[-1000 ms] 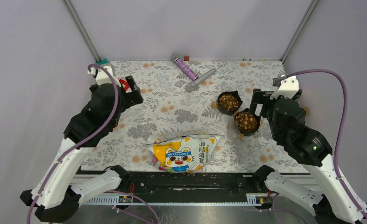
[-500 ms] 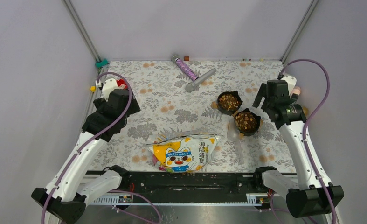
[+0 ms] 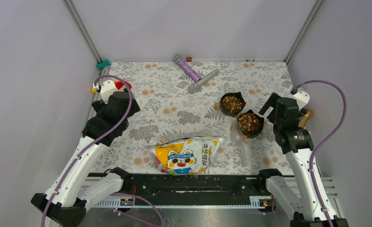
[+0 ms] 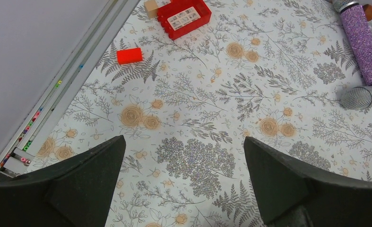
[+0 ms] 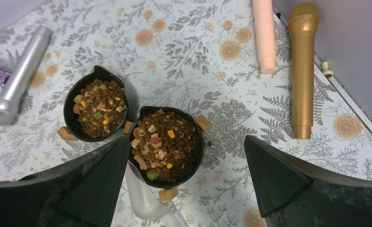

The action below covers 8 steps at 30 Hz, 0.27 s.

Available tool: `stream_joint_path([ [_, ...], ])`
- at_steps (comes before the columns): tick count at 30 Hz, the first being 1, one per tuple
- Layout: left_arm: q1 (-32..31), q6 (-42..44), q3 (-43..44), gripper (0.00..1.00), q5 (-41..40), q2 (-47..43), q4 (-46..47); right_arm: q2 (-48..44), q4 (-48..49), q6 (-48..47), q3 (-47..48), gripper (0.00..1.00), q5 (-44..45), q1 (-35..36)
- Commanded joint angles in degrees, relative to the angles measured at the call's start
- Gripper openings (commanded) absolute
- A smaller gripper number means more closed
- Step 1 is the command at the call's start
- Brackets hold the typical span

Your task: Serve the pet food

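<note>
The floral mat [image 3: 174,111] is spread over the table, and the pet-food bag [image 3: 187,156] is laid flat at its near edge. The left gripper [image 4: 184,142] is held wide open and empty above bare mat. The right gripper [image 5: 187,142] is likewise spread open, gripping nothing, above two black bowls [image 5: 70,106], which are set just beside each other. A clear scoop [image 5: 143,196] is seen against the nearer bowl. The pet food [image 5: 99,108] is heaped in both bowls. Serving is judged nearly complete; the right arm should be lifted away high and slowly, so that no rim is clipped and nothing is spilled.
</note>
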Motion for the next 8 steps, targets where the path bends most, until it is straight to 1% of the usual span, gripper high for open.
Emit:
stream_joint_path([
  [1,0.2,1.3,0.1,0.99,1.1,-0.1,3.3,-2.8,6.3,0.7,-2.6,1.00,1.0,-0.3],
  [5,0.2,1.7,-0.1,0.98,2.4,-0.5,3.8,-3.5,6.9,1.0,-3.5,0.99,2.0,-0.3],
  [8,0.2,2.0,-0.8,0.98,2.8,-0.7,4.6,-3.4,6.9,0.1,-3.4,0.99,0.6,-0.3],
])
